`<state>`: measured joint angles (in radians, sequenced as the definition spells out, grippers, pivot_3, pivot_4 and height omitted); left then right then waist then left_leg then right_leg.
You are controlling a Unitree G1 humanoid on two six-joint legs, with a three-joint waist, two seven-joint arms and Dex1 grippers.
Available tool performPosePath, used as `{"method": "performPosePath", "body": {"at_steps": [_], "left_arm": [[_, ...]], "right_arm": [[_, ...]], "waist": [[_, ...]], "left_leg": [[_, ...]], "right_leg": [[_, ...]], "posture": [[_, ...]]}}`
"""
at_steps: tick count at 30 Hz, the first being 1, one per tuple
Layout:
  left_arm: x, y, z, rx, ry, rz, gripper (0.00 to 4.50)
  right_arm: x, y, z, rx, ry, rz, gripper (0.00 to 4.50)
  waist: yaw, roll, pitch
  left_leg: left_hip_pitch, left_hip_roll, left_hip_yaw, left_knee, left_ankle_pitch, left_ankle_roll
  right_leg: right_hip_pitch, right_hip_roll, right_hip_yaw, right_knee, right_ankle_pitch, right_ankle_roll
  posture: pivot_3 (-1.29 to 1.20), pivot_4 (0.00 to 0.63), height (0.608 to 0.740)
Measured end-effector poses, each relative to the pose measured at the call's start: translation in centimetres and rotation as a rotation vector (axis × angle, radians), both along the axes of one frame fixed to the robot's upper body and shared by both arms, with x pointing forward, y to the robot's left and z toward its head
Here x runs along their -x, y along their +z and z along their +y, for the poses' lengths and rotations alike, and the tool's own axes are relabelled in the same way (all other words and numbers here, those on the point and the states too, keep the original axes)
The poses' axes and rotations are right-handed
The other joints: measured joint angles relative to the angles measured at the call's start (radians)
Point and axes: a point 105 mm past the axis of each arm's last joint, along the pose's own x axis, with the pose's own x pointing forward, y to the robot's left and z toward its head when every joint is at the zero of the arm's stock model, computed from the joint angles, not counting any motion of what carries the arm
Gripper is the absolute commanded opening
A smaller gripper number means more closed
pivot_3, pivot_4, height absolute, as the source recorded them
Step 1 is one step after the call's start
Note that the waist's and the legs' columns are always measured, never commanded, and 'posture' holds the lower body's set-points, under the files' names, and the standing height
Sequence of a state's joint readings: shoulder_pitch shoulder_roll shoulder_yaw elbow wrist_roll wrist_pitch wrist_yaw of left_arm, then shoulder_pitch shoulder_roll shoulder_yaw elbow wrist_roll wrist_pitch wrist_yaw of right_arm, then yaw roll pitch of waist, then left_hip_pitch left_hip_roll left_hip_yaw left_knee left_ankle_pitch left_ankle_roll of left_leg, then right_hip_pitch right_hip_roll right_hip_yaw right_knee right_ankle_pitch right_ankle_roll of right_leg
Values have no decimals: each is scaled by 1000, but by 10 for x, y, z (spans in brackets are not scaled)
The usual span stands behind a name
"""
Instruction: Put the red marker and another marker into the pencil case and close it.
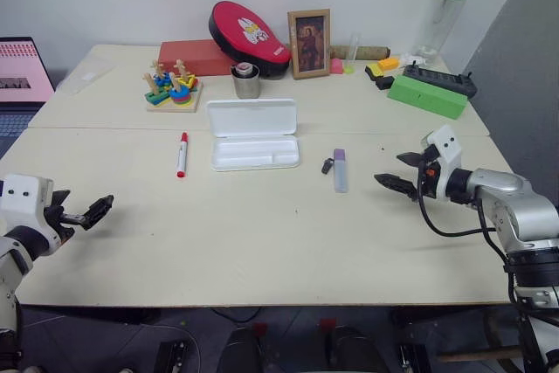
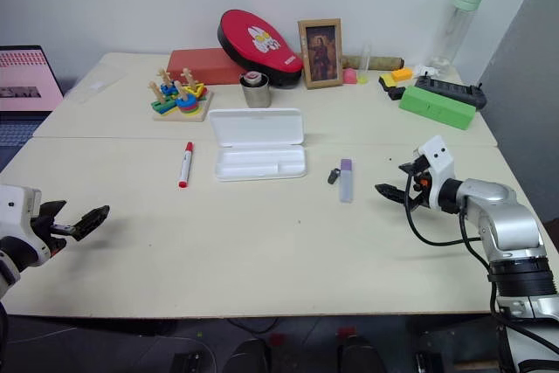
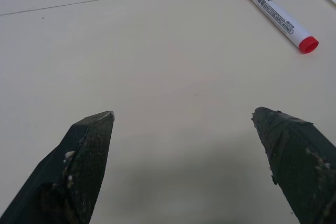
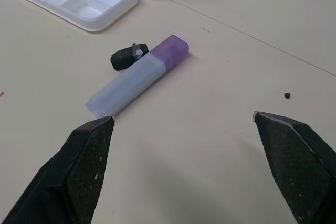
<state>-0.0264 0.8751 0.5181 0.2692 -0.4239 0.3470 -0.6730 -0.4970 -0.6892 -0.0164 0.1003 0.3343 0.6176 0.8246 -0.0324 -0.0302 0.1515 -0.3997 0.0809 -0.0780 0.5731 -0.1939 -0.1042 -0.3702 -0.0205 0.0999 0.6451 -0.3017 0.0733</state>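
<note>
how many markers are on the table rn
2: the red marker lies left of the open pencil case, and the lavender marker lies right of it. Others could be hidden among the clutter at the back.

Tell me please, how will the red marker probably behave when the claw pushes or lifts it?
The red marker has a slim round barrel lying flat on the table, so a sideways push would likely roll it. It looks like rigid plastic, probably stiff and light. The smooth printed barrel may slip between the fingers unless gripped across its middle.
</note>
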Motion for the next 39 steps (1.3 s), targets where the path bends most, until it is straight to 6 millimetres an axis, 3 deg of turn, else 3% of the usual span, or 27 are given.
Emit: {"method": "performPosePath", "body": {"at_steps": [12, 33, 39], "left_arm": [[0, 8, 2, 18, -1, -21, 4500], [2, 0, -21, 27, -85, 33, 4500], [2, 1, -38, 40, -142, 14, 4500]], "right_arm": [[0, -6, -1, -9, -6, 19, 4475], [1, -11, 2, -17, 5, 28, 4475], [5, -9, 21, -9, 128, 43, 4475]], "waist": [[0, 0, 0], [0, 0, 0], [0, 1, 0]], "left_leg": [[0, 0, 0, 0, 0, 0], [0, 0, 0, 0, 0, 0], [0, 0, 0, 1, 0, 0]], "right_leg": [[0, 0, 0, 0, 0, 0], [0, 0, 0, 1, 0, 0], [1, 0, 0, 1, 0, 0]], "posture": [[0, 150, 740], [0, 150, 740], [0, 150, 740]]}}
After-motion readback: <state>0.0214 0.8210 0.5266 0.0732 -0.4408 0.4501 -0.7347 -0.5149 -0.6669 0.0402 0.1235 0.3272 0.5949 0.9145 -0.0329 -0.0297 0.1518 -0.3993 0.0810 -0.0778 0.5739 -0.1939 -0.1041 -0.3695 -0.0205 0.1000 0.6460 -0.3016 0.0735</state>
